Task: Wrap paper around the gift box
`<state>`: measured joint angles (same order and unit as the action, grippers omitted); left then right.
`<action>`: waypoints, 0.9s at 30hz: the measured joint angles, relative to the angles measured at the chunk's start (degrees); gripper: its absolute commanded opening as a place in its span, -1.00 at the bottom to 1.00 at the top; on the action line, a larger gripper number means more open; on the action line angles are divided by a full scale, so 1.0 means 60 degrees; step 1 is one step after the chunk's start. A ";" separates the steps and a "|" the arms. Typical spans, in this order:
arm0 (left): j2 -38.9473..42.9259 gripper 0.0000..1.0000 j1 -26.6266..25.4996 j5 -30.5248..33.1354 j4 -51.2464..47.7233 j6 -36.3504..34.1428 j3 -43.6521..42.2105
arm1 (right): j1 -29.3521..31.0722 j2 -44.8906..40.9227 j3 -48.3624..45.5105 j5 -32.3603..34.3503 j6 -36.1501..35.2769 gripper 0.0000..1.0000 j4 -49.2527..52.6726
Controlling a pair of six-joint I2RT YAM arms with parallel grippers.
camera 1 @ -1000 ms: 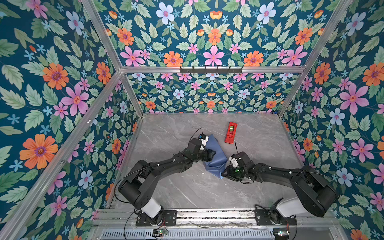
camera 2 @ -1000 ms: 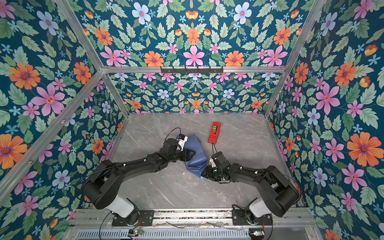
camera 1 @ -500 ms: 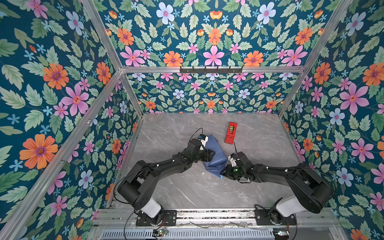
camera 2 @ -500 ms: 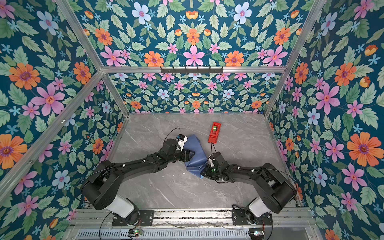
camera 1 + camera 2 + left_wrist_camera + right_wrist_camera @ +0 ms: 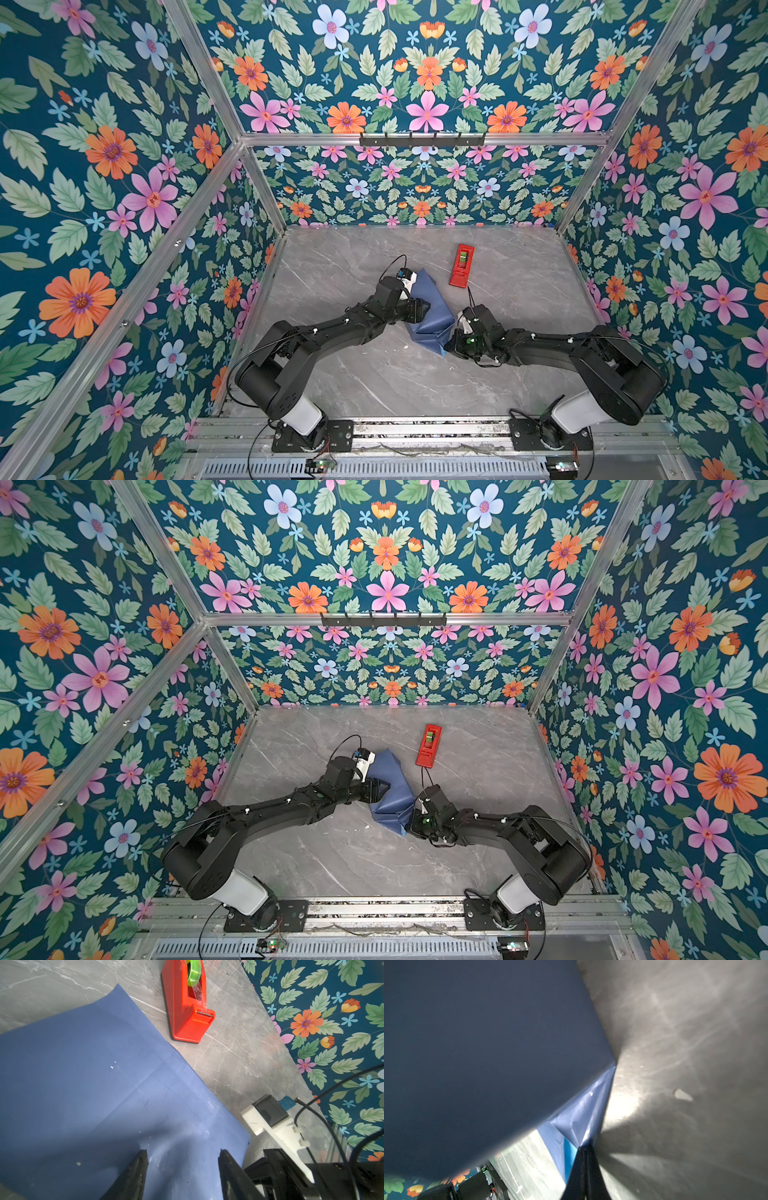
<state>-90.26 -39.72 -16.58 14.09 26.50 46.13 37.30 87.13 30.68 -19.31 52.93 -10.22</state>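
Scene: we find a grey marbled counter (image 5: pixel 374 374) inside flowered walls. Two black arms reach in from the near rail.

Paper: the paper (image 5: pixel 432 320) lies mid-counter between the two hands, dark blue face outward. It is humped and creased, not flat. In both top views the paper (image 5: pixel 397 796) runs as a narrow band from beside the left wrist down to a point at the right hand.

Paper surface: in the left wrist view the paper (image 5: pixel 93 1084) shows faint fold lines and a scatter of small white flecks.

Box: we cannot see the box in any view. Whatever is under the hump is hidden.

Left hand: the left hand (image 5: pixel 424 309) reaches over the paper from the left side. In its wrist view the left hand (image 5: pixel 182 1153) has both fingers (image 5: pixel 141 1167) standing apart, with bare paper between them and nothing gripped. We cannot tell whether the tips touch the sheet.

Right hand: the right hand (image 5: pixel 449 347) sits low at the paper's near corner. In its wrist view the right hand (image 5: pixel 584 1150) is closed, its fingers pressed together on that corner. A lighter blue face of the paper (image 5: pixel 583 1109) shows at the fold just above the tips.

Dispenser: a red tape dispenser (image 5: pixel 461 266) with a green roll stands upright on the counter. It is just beyond the paper towards the back wall, apart from the sheet and from both hands.
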 measured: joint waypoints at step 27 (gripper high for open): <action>0.4874 0.04 -0.2149 0.0601 0.1923 -0.4936 -0.4411 | 0.0000 -0.0568 -0.0131 -0.0871 0.1417 -1.00 -0.0463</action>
<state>-61.01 -52.62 -12.97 25.63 -3.11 19.66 37.30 83.72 29.89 -24.53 61.43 -12.99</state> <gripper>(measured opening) 0.548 0.049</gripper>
